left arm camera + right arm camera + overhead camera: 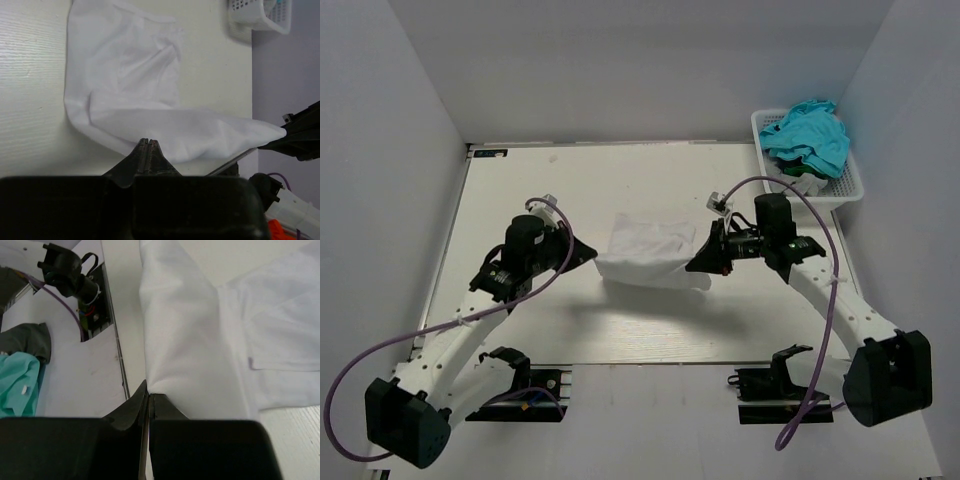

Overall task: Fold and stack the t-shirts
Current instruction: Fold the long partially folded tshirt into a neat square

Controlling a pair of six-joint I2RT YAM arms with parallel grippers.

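a white t-shirt [650, 245] is seen near the middle of the surface [550, 180], partly folded. its far part lies flat, while its near edge is held up off the surface between the two hands. the left hand [590, 256] is closed to a thin line on the left end of that raised edge, with cloth pinched at its tips. the right hand [700, 262] is likewise pressed shut on the right end, where the fabric is gathered to a point. between them the lifted edge hangs in a shallow sag.

at the far right a white basket [852, 190] is seen, with a teal garment [810, 135] heaped in it, well apart from the shirt being worked.

the cloth is judged to be light, thin and limp – no shape of its own will be kept, and any unsupported span can be expected to droop and crease. it is not fragile, but it may slide out of a shallow pinch, so hold is best taken a little in from the hem and at both ends of one edge, as here. even tension between the two grips would be needed for the fold to be laid straight – too much slack and the layers are likely to bunch on landing. the fold appears to be under way, and stacking is not yet begun.
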